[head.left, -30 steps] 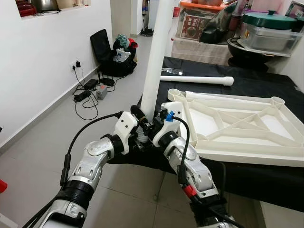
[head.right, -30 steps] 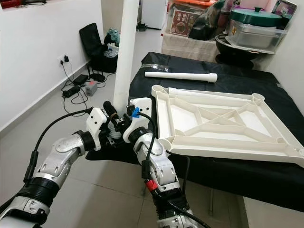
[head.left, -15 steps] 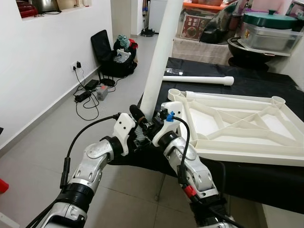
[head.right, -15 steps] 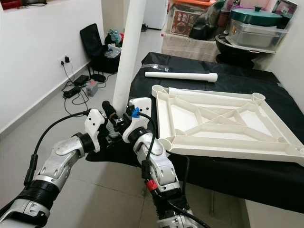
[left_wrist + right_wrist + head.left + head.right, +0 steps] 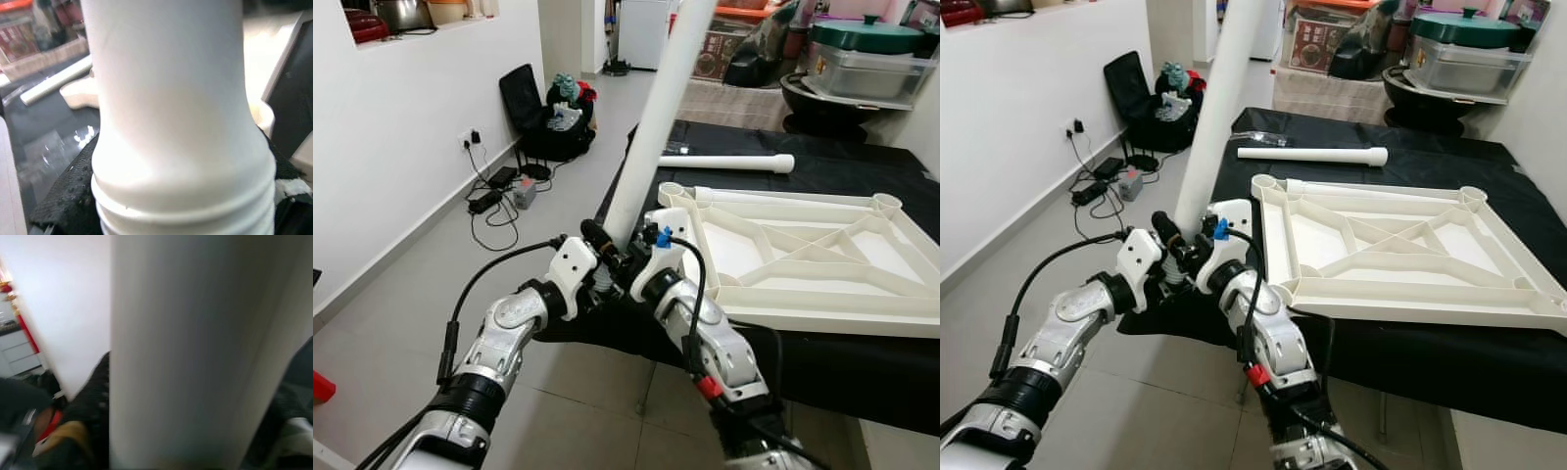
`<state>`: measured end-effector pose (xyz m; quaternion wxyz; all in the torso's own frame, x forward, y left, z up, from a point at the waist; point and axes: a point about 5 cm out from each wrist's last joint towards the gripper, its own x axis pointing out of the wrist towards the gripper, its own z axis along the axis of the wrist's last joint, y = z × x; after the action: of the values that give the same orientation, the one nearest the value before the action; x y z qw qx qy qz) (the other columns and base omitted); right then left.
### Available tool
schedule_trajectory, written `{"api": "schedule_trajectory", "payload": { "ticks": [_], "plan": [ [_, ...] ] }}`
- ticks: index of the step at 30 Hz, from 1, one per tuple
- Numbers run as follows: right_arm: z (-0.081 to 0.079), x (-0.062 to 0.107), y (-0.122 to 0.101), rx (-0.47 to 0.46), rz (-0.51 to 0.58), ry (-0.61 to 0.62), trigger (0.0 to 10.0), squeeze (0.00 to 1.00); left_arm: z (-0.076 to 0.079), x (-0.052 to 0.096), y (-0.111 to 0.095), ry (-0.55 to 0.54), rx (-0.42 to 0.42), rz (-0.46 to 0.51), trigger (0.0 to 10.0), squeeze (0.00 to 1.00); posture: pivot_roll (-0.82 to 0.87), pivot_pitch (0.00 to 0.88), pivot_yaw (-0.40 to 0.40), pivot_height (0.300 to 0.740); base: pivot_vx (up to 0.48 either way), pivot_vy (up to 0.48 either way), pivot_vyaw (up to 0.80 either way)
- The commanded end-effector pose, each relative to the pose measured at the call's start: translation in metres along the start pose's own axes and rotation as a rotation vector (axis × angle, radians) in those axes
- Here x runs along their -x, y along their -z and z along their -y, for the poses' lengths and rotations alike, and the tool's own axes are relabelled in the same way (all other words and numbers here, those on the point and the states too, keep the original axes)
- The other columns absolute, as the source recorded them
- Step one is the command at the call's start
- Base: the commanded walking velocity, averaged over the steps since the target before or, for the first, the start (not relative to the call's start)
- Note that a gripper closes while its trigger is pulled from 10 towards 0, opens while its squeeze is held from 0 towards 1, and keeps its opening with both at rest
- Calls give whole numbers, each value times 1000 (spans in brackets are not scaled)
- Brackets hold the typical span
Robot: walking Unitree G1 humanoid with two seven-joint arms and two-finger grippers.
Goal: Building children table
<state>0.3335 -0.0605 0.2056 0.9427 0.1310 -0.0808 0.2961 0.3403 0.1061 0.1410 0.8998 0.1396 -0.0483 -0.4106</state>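
Observation:
A long white table leg (image 5: 651, 137) rises from my two grippers and leans with its top toward the right. My left gripper (image 5: 600, 257) and right gripper (image 5: 633, 260) are both shut on its lower end, just off the near left corner of the table. The left wrist view shows the leg's ribbed, threaded end (image 5: 171, 122) against a black finger pad (image 5: 63, 200). The white tabletop (image 5: 783, 294) lies upside down on the black cloth, its near left corner socket (image 5: 672, 189) just right of the leg. A second white leg (image 5: 720, 162) lies flat behind it.
The black-covered table (image 5: 842, 176) fills the right side. A black bag with clutter (image 5: 548, 113) and cables with a power strip (image 5: 499, 191) lie on the floor by the left wall. Pots and boxes (image 5: 862, 59) are stacked at the back right.
The leg has tipped from nearly upright to leaning right, its top swinging over the tabletop. Both grippers keep hold of its lower end in about the same place.

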Motion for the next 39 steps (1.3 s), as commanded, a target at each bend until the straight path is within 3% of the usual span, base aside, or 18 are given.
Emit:
{"api": "schedule_trajectory", "payload": {
  "ticks": [1,2,3,4,20,21,22,23,25,26,27,29,39],
  "plan": [
    [2,1,-1,-12,2,3,10000,1000,-1,2,0,6,-17,0,10000,0,-7,0,-36,740,0,0,0],
    [1,0,-1,-4,-9,-2,10000,722,-2,3,0,5,-22,0,10000,0,-3,0,-37,740,0,0,0],
    [0,-1,-1,1,-17,-6,10000,722,-3,3,0,4,-25,0,10000,0,-3,0,-37,740,0,0,0],
    [-1,-1,-2,4,-19,-15,10000,0,-4,4,1,4,-31,-2,10000,0,-3,0,-36,740,0,0,0],
    [6,-9,-32,-168,-21,-128,10000,0,-10,23,13,98,-183,-87,10000,0,-12,0,-32,740,0,0,0],
    [7,-9,-33,-194,-26,-126,7137,0,-11,25,13,100,-191,-88,10000,0,-2,0,-32,740,0,0,0],
    [7,-9,-33,-194,-26,-126,7137,0,-11,25,13,100,-191,-88,10000,0,-2,0,-32,740,0,0,0],
    [8,-8,-32,-259,-31,-124,3686,0,-11,29,16,104,-197,-98,10000,0,-10,0,-24,740,0,0,0],
    [8,-8,-32,-278,-33,-122,3686,0,-10,30,17,106,-198,-102,10000,0,-10,0,-24,740,0,0,0],
    [9,-7,-31,-305,-43,-117,824,0,-10,30,17,113,-195,-99,10000,0,-3,0,-31,740,0,0,0],
    [10,-7,-30,-330,-61,-126,0,0,-10,31,17,116,-192,-96,10000,0,-3,0,-28,740,0,0,0],
    [12,-4,-29,-374,-96,-143,0,0,-12,33,17,124,-201,-104,10000,0,-9,0,-28,740,0,0,0],
    [19,7,-32,-391,-149,-156,0,0,-16,40,20,136,-221,-123,10000,0,-11,0,-28,740,0,0,0]
  ]
}}
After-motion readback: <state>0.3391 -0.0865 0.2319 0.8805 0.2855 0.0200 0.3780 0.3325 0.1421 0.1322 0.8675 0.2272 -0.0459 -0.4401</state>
